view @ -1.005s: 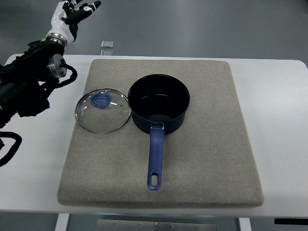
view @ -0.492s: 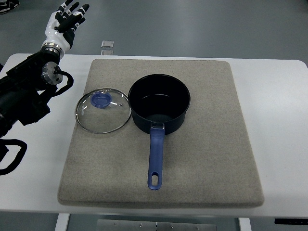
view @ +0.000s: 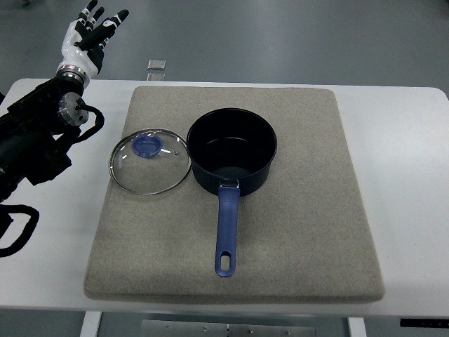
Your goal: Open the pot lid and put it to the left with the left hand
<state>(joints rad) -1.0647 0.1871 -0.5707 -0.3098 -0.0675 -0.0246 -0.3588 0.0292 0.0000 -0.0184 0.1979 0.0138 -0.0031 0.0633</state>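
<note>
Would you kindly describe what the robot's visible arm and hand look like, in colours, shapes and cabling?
The left arm is bulky and black, with a round silver metal joint cap near the wrist and black cables looping beside it and lower along the picture's left edge. A silver ring joins it to the left hand, which has a white shell and slim black fingers with pale bands. No right arm shows.

Grey mat (view: 295,232) on white table (view: 414,210)

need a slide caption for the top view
Glass lid lies on the mat beside the open pot; left hand raised clear, fingers spread.
</note>
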